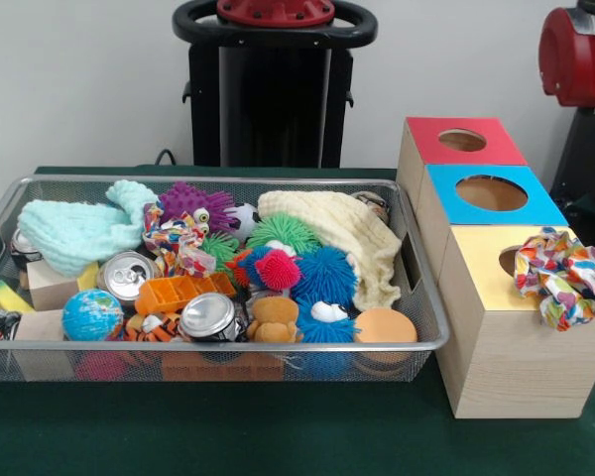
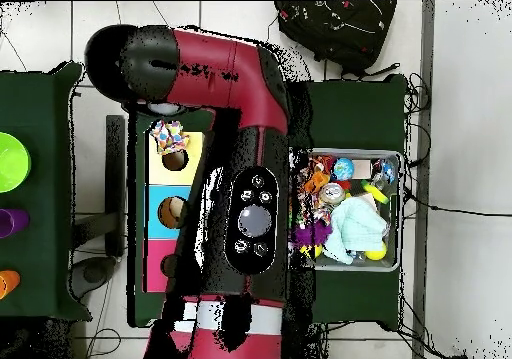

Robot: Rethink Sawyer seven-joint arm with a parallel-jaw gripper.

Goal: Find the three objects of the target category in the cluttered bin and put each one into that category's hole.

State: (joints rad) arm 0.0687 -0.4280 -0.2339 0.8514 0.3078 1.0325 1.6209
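Observation:
The wire mesh bin (image 1: 218, 346) stands at the left, full of toys; in the overhead view (image 2: 401, 211) the arm covers part of it. One spotted cloth knot (image 1: 563, 277) lies on the yellow-topped box (image 1: 486, 281), over the right side of its hole (image 1: 508, 260). From overhead this knot (image 2: 169, 135) sits just above the hole (image 2: 175, 160). Another spotted cloth knot (image 1: 179, 239) lies in the bin among the pom balls. A third is not visible. The red arm (image 2: 215, 75) shows, reaching over the boxes. The gripper itself is at the right edge of the front view.
The blue-topped box (image 1: 535, 203) and the red-topped box (image 1: 428, 142) stand behind the yellow one. The bin holds cans (image 1: 209, 317), spiky pom balls (image 1: 325, 274), a cream cloth (image 1: 342, 233), a mint cloth (image 1: 74, 231), a globe ball (image 1: 92, 315) and wooden blocks.

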